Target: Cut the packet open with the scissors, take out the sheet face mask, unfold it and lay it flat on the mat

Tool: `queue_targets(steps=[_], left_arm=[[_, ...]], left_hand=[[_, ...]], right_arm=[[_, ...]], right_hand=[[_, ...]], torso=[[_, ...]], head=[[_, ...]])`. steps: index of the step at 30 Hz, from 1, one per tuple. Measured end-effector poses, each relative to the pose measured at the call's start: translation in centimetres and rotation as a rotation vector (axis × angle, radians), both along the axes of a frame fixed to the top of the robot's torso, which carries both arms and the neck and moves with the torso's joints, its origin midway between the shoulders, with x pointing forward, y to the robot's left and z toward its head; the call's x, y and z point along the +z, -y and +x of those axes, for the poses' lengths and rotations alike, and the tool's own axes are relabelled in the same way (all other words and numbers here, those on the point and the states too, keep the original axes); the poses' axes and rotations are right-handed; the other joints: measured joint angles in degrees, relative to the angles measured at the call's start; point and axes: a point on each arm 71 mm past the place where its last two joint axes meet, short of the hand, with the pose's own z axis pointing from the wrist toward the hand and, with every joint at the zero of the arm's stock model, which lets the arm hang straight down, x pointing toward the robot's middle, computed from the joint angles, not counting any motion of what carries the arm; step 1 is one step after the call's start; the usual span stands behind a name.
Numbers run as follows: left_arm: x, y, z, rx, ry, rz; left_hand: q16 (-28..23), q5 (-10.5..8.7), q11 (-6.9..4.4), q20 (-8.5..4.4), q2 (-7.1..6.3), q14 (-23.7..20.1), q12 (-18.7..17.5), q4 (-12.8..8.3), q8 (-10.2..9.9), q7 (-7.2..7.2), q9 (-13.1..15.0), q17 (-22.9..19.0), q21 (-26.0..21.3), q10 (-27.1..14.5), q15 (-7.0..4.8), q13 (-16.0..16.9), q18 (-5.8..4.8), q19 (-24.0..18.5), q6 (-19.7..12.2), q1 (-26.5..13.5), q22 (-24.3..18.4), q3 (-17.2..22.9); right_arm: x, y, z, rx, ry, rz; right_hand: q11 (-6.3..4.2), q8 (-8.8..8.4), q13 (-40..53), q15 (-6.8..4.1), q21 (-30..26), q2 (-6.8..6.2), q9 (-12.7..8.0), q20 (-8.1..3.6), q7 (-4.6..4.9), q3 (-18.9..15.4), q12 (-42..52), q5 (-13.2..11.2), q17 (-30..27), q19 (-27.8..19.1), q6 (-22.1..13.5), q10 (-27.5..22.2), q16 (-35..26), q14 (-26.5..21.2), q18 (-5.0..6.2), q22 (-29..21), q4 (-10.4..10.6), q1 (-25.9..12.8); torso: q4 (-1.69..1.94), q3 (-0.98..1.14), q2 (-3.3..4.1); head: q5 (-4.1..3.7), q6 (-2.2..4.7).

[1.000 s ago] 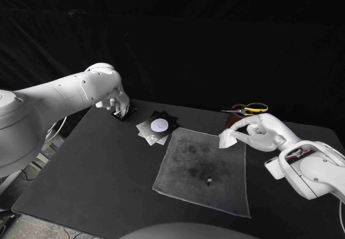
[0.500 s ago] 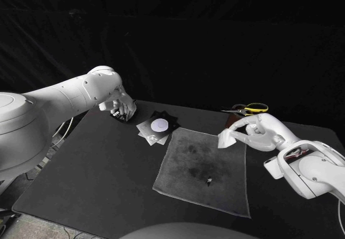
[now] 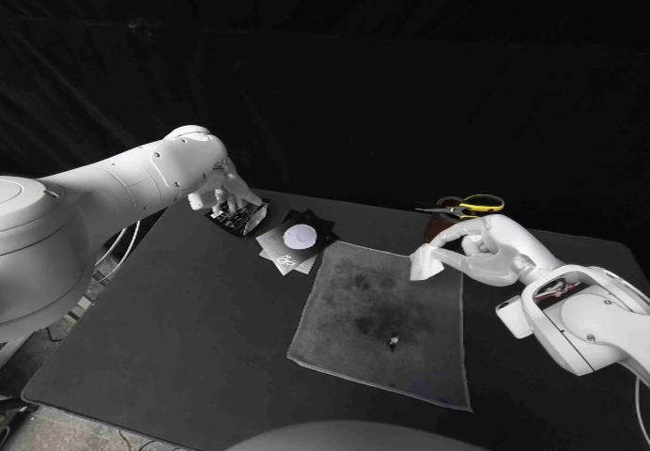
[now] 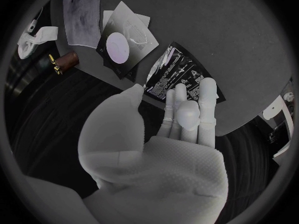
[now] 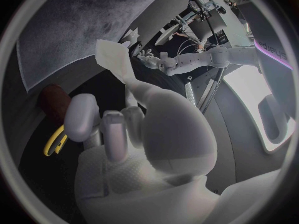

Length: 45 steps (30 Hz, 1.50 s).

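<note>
My left hand (image 3: 230,201) is at the table's far left and rests its fingers on a black printed packet (image 3: 242,219) at its far edge, low over the table. In the left wrist view its straight fingers (image 4: 188,106) lie on the packet (image 4: 179,75), thumb beside it. My right hand (image 3: 485,250) hovers at the mat's far right corner and pinches the folded white sheet mask (image 3: 429,264), which hangs from the fingers (image 5: 107,132) as a white flap (image 5: 114,59). The grey mat (image 3: 386,319) lies flat in the middle of the table. Yellow-handled scissors (image 3: 470,204) rest behind the right hand.
A small pile of packets (image 3: 298,242), one with a pale round mark, lies between the left hand and the mat's far left corner. A brown holder (image 5: 52,99) sits by the scissors. A tiny dark speck (image 3: 394,342) lies on the mat.
My left hand has shifted a little to the right with the black packet, whose printed face now shows more. The right hand and the mask have stayed still.
</note>
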Motion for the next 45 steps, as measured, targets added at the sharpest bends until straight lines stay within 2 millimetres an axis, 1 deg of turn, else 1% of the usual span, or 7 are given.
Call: queue_targets(steps=[6,11,20,24,31,38,45], left_arm=[[0.3,-0.3,0.1,0.016,0.06,-0.019],[0.6,-0.4,-0.1,0.012,0.125,-0.061],[1.8,0.7,-1.3,-0.101,0.327,-0.222],[2.5,2.6,-2.4,-0.196,0.412,-0.317],[2.8,7.3,-5.7,-0.378,0.492,-0.472],[1.0,14.2,-9.8,-0.562,0.477,-0.619],[-1.7,17.9,-12.2,-0.669,0.454,-0.671]], left_hand=[[0.0,0.0,0.0,0.01,2.77,0.0,0.5,0.1,1.9,0.18,-1.2,-0.3,-0.2,0.0,0.0,-0.3,-0.01,0.0,-0.6,1.7,-0.3,-16.1],[-1.2,0.0,0.39,0.57,3.82,-2.9,0.5,0.2,2.6,0.18,-1.7,-6.6,-2.2,-0.7,0.49,-0.6,-0.05,-2.3,-0.6,3.5,-3.1,-17.2],[-4.4,0.0,0.6,0.8,6.07,-7.4,-1.5,-0.4,1.0,0.11,-5.3,-15.4,-4.3,-2.3,0.69,-1.2,0.34,-3.5,1.7,16.5,-4.7,-8.7],[-4.7,0.0,0.37,0.67,5.07,-7.6,-3.4,-0.2,-1.4,-0.15,-7.9,-15.6,-4.7,-2.0,0.6,-1.3,0.34,-3.4,3.7,22.0,-5.0,-3.9],[-4.9,0.0,-0.21,0.18,2.37,-6.5,-6.1,-0.4,-3.8,-0.6,-10.6,-14.2,-4.7,0.7,-0.14,-1.3,0.32,-2.9,6.8,25.6,-5.1,3.1],[-4.9,0.0,-0.65,-0.33,0.72,-5.3,-8.0,-1.0,-5.3,-0.96,-12.1,-12.5,-4.3,2.7,-0.64,-1.3,0.27,-2.4,9.2,27.3,-4.8,9.4],[-4.9,0.0,-1.14,-0.33,0.01,-4.4,-8.1,-2.3,-6.6,-1.14,-13.0,-10.3,-3.7,4.0,-0.95,-0.8,0.17,-2.4,10.4,27.6,-4.3,13.0]], right_arm=[[-0.1,0.1,0.0,-0.003,-0.002,-0.001],[-0.1,0.2,0.0,-0.004,-0.003,-0.002],[-0.3,0.4,0.1,-0.011,-0.006,-0.006],[-0.4,0.5,0.1,-0.012,-0.008,-0.009],[-0.7,0.6,0.1,-0.012,-0.019,-0.016],[-1.3,0.5,0.0,-0.01,-0.039,-0.022],[-1.7,0.5,-0.1,-0.008,-0.05,-0.025]], right_hand=[[0.0,0.2,0.0,0.0,0.0,0.15,0.0,0.0,0.0,0.0,0.0,-0.1,0.0,0.0,0.0,0.0,0.0,0.0,-0.01,0.0,0.0,0.1],[0.0,0.2,0.0,0.0,0.0,0.15,0.0,0.0,0.0,0.0,0.0,-0.1,0.0,0.0,0.0,0.0,0.0,0.0,-0.01,0.0,0.0,0.1],[0.0,0.2,0.0,0.0,0.0,0.15,0.0,0.0,0.01,0.0,0.0,-0.1,0.0,0.0,0.0,0.0,0.1,0.0,-0.02,0.0,0.0,0.1],[0.0,0.2,0.0,0.0,0.0,0.21,0.0,0.0,0.03,0.0,0.0,-0.2,-0.1,0.0,-0.1,0.0,0.1,0.0,-0.03,0.0,0.0,0.2],[0.0,0.18,0.0,0.08,0.0,0.21,0.0,0.0,0.09,0.1,0.0,0.0,-0.1,0.0,-0.2,0.0,0.1,-0.1,-0.03,0.0,0.1,0.2],[0.01,0.4,0.0,-0.13,-0.3,0.21,0.0,0.0,0.06,0.1,0.0,0.0,0.0,0.0,-0.3,0.0,0.1,0.1,-0.03,0.0,0.1,0.2],[0.01,0.4,0.0,-0.13,-0.3,0.21,0.0,0.0,-0.08,0.2,0.0,0.0,0.0,0.0,-0.2,0.0,0.0,0.1,-0.03,-0.1,-0.1,0.2]], torso=[[-0.03,0.01,0.0],[-0.01,0.01,-0.02],[0.0,-0.02,-0.07],[0.0,-0.03,-0.08],[-0.03,-0.05,-0.12],[0.05,-0.03,-0.46],[-0.07,-0.19,-0.72]], head=[[-0.14,0.03],[-0.34,0.08],[-1.89,-0.32],[-3.11,-0.69],[-6.56,-2.09],[-9.87,-3.41],[-12.17,-4.36]])
